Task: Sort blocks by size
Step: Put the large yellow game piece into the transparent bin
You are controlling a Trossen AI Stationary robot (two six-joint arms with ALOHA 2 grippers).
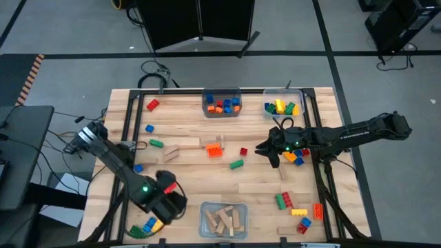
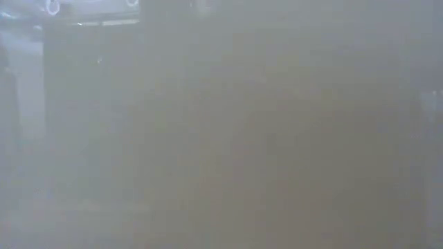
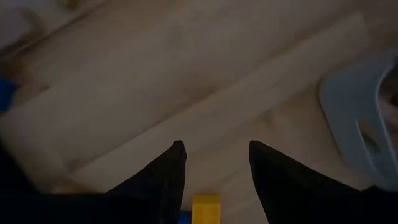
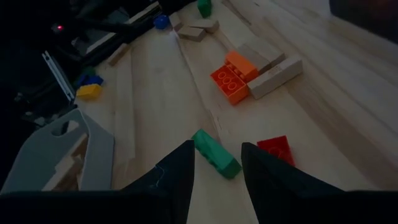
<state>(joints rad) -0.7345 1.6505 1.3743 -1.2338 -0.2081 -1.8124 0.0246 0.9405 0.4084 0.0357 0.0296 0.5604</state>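
A: Any writing or brand to read?

B: None legible on the blocks or the 3 clear bins.

A: The grippers?

B: The left gripper (image 3: 214, 163) has its 2 fingers apart, empty, hanging over bare wood just beside the wood-block bin (image 1: 223, 220), with a yellow brick (image 3: 206, 208) just under it. The right gripper (image 4: 217, 163) is also parted and holds nothing; a green brick (image 4: 215, 153) lies just past its tips, a red brick (image 4: 275, 150) beside that.

A: And the rest of the blocks?

B: Relative to the wood-block bin: an orange brick (image 1: 216, 149) and tan blocks (image 1: 191, 144) lie farther up the table (image 1: 186, 114), loose bricks (image 1: 300, 215) sit to its right, and 2 bins of bricks (image 1: 221, 103) stand at the far edge.

A: The room?

B: Grey floor with dark lines; the low view is only haze.
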